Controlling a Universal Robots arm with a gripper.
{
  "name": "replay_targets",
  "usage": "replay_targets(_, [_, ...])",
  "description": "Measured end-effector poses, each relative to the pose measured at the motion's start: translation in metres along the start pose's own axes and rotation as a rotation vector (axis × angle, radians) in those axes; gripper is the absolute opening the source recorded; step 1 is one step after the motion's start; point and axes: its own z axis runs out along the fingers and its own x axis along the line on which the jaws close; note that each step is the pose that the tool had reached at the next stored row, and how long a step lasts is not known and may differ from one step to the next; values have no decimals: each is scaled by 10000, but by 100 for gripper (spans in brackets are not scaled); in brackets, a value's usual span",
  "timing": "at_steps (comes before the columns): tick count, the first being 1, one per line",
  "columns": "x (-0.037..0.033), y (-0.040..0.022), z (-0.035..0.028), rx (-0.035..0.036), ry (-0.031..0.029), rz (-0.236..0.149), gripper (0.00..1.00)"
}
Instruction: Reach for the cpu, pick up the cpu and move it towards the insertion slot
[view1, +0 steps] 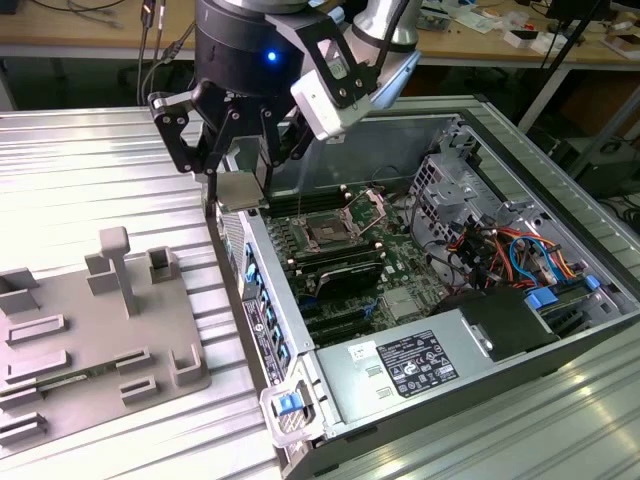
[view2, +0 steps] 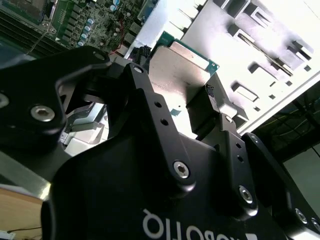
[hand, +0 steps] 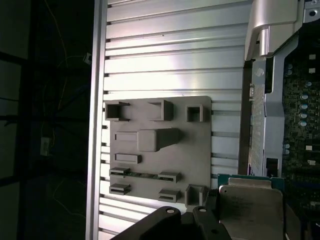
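Grey plastic tray (view1: 100, 330) on ribbed metal table (view1: 90, 170), open computer case (view1: 560, 200), silver power supply (view1: 410, 365)

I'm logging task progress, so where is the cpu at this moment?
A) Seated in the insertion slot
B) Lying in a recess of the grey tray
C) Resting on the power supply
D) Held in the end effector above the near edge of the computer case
D: the cpu sits clamped in the end effector over the case edge, short of the insertion slot and away from the grey tray.
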Motion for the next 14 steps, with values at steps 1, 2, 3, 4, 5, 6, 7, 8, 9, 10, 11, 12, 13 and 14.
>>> replay_targets(1, [-12,-1,0,0,0,0,55])
replay_targets(2, [-18,-1,0,0,0,0,55])
replay_targets(3, [-25,-2,-1,0,0,0,55])
replay_targets(4, [-31,-2,-1,0,-1,0,55])
replay_targets(5, [-38,-3,-1,0,0,0,55])
replay_targets(6, [-45,-3,-1,0,-1,0,55])
replay_targets(7, [-52,-3,-2,0,0,0,55])
replay_targets(8, [-59,-4,-2,0,0,0,55])
replay_targets(9, [-66,-5,-2,0,-1,0,55])
replay_targets(10, [-73,-5,-2,0,0,0,55])
replay_targets(11, [-80,-5,-2,0,-1,1,55])
replay_targets(12, [-89,-6,-2,0,0,0,55])
replay_targets(13, [-94,-6,-2,0,-1,0,55])
replay_targets(14, [-108,-7,-3,0,0,0,55])
